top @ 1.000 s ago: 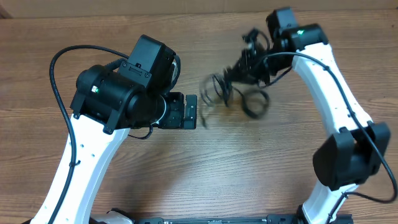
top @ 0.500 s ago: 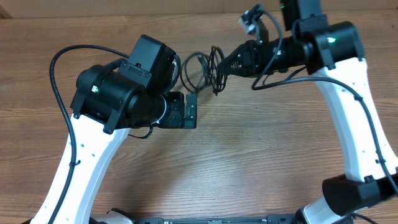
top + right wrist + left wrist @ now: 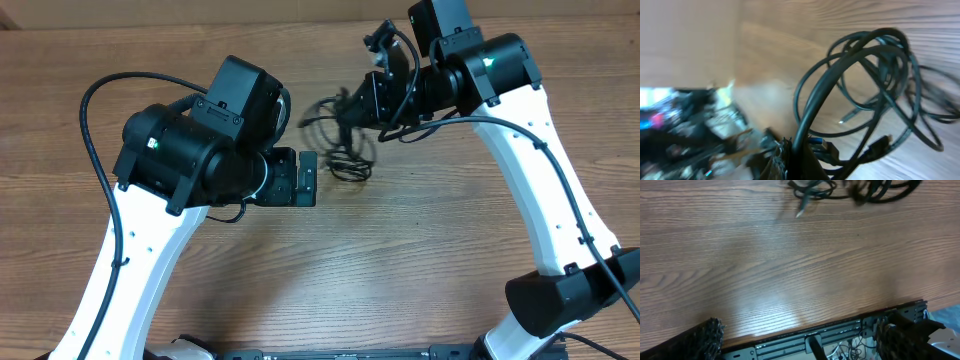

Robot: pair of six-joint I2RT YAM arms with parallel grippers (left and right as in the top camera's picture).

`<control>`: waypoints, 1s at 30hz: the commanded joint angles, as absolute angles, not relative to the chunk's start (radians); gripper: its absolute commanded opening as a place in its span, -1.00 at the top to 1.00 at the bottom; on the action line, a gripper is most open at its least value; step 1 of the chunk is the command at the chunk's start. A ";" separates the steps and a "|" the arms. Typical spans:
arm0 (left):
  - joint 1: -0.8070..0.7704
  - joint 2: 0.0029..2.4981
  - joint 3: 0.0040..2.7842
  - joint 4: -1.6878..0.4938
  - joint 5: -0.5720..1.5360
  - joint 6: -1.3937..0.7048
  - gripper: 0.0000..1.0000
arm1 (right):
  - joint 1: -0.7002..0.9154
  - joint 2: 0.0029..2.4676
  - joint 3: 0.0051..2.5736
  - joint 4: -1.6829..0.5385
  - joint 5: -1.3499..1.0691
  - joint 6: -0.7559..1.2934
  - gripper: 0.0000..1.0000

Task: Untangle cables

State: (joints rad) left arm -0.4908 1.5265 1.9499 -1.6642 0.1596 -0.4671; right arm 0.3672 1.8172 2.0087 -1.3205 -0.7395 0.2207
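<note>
Just beyond the left gripper [image 3: 306,180], on its far side from the robot's base, the tangle of thin black cables [image 3: 345,158] hangs from the right gripper [image 3: 355,106], though I can't tell if its lowest loops actually touch the wooden table [image 3: 420,270]. Its jaws look clamped on a few strands at the top of the bundle. That wrist view is pretty smeary, but cord runs straight up out of the pinch. Left gripper's fingers [image 3: 707,337] are spread wide with nothing between them, and the bundle sits ahead of them, apart, with one plug tip [image 3: 799,214] poking back toward that gripper.

Handling-wise, my guess: these are super light and floppy, zero stiffness, so loops will swing, slide and snag on each other. I'd have the left gripper go for that loose plug end or an outer loop nearest it, not the dense middle – pulling on the knot itself probably just cinches it tighter.
</note>
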 commanded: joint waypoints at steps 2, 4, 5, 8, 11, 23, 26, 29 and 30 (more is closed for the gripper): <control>-0.492 1.531 1.952 -1.667 0.146 -0.449 -0.99 | 0.370 1.811 2.016 -1.301 -0.911 0.180 0.93; -0.492 1.531 1.952 -1.667 0.147 -0.449 -0.99 | 0.370 1.811 2.016 -1.307 -0.785 0.183 0.93; -0.492 1.531 1.952 -1.668 0.147 -0.449 -0.99 | 0.371 1.811 2.016 -1.316 -0.675 0.199 0.93; -0.492 1.531 1.952 -1.668 0.147 -0.449 -0.99 | 0.378 1.813 2.015 -1.388 -0.193 0.443 0.93; -0.492 1.531 1.952 -1.669 0.147 -0.449 -0.99 | 0.379 1.814 2.015 -1.440 -0.059 0.549 0.93; -0.492 1.531 1.952 -1.668 0.147 -0.450 -0.99 | 0.379 1.814 2.015 -1.359 -0.820 0.123 0.85; -0.492 1.531 1.952 -1.667 0.147 -0.450 -0.99 | 0.379 1.815 2.015 -1.386 -0.390 0.293 0.85; -0.492 1.531 1.952 -1.668 0.147 -0.450 -0.99 | 0.379 1.819 2.015 -1.455 -0.047 0.521 0.77; -0.492 1.531 1.952 -1.668 0.147 -0.450 -0.99 | 0.379 1.819 2.015 -1.458 -0.061 0.515 0.74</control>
State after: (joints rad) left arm -0.4908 1.5265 1.9499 -1.6688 0.1596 -0.4671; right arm 0.3801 1.8172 2.0071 -1.4467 -0.3553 0.3527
